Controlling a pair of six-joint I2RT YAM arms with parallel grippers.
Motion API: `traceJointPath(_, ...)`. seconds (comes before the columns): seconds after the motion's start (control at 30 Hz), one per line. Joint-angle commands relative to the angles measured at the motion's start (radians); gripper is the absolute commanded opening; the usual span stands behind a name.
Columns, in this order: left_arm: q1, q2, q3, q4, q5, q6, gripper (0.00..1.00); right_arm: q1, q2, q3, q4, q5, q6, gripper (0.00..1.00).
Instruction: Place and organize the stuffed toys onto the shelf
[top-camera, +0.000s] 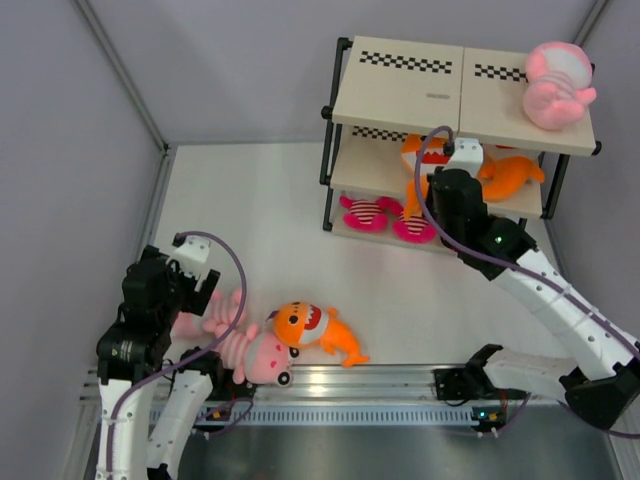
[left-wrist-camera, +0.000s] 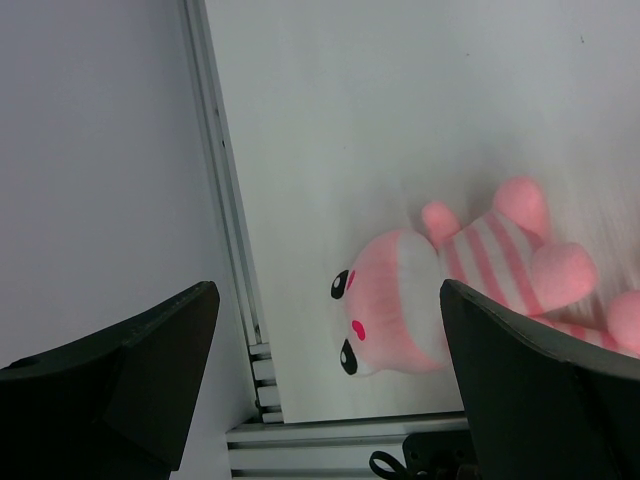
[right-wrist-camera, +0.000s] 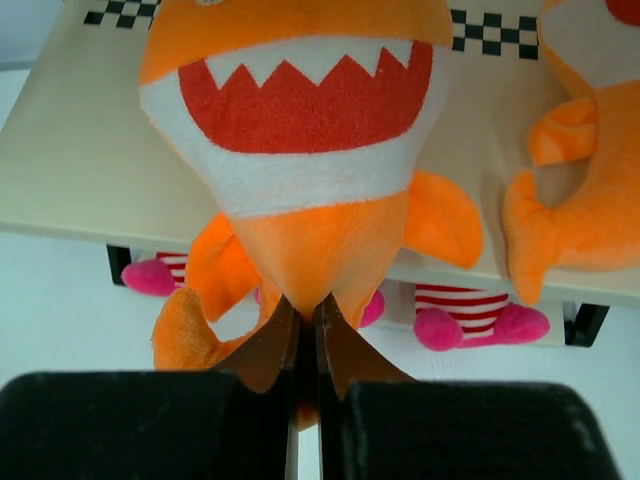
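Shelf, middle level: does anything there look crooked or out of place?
Yes. The orange shark pinched by the right gripper hangs over the front edge of the shelf, its tail and fins dangling below the board instead of resting on it.

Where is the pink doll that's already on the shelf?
In the top view, the pink doll lies at the right end of the top board of the shelf, directly above the orange sharks on the middle tier.

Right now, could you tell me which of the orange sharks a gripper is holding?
The shark at the middle board's front edge, pinched by the right gripper; another lies free beside it, the third on the table.
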Motion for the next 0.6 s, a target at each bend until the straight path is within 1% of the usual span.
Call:
traceJointPath(0.0, 0.004, 0.002, 0.006, 0.002, -0.004, 0.009, 0.99, -0.041, 0.050, 0.022, 0.196, 0.031, -0.054, 0.00)
traceJointPath(0.13, 0.004, 0.001, 0.000, 0.002, -0.004, 0.006, 0.99, -0.080, 0.089, 0.026, 0.227, 0.080, -0.028, 0.01)
traceJointPath(0.3, 0.004, 0.001, -0.002, 0.002, -0.003, 0.006, 0.99, -0.109, 0.107, -0.015, 0.305, 0.096, -0.034, 0.13)
traceJointPath(0.33, 0.004, -0.001, -0.002, 0.002, -0.001, 0.004, 0.99, -0.111, 0.112, -0.018, 0.331, 0.091, -0.042, 0.16)
traceJointPath(0.37, 0.004, -0.001, -0.002, 0.002, -0.002, 0.004, 0.99, -0.115, 0.122, -0.015, 0.331, 0.087, -0.045, 0.24)
traceJointPath(0.43, 0.004, -0.004, -0.005, 0.002, -0.003, 0.007, 0.99, -0.118, 0.139, 0.008, 0.324, 0.070, -0.060, 0.35)
traceJointPath(0.47, 0.005, -0.004, -0.008, 0.002, -0.001, 0.007, 0.99, -0.120, 0.152, 0.018, 0.295, 0.064, -0.062, 0.42)
traceJointPath(0.53, 0.004, -0.005, -0.011, 0.001, 0.002, 0.006, 0.99, -0.120, 0.156, 0.042, 0.268, 0.059, -0.064, 0.49)
traceJointPath(0.57, 0.004, -0.007, -0.014, 0.002, 0.002, 0.006, 0.99, -0.120, 0.150, 0.042, 0.252, 0.053, -0.062, 0.55)
